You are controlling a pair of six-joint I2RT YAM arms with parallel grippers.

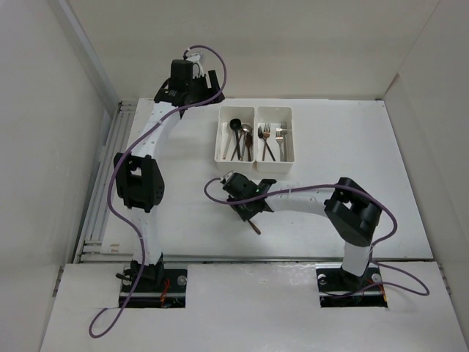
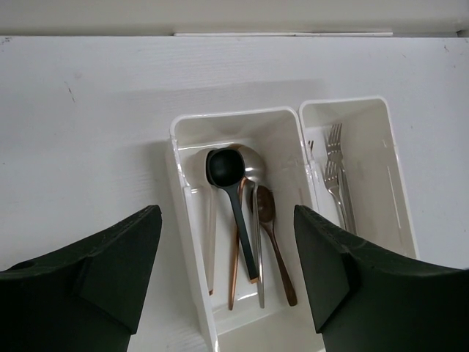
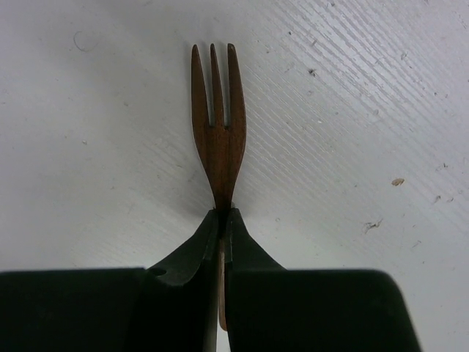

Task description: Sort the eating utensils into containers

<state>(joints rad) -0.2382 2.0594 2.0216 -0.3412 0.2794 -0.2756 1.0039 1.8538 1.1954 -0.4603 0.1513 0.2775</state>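
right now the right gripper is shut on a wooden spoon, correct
Not a spoon: the right wrist view shows three tines, so the right gripper is shut on a wooden fork.

We see a white bench (image 1: 344,147) carrying two white bins, side by side and touching, toward twelve o'clock from its middle. The spoon bin (image 1: 219,136) sits left, with the fork bin (image 1: 291,136) at its three o'clock. Small dark specks (image 3: 398,181) dot the bench surface.
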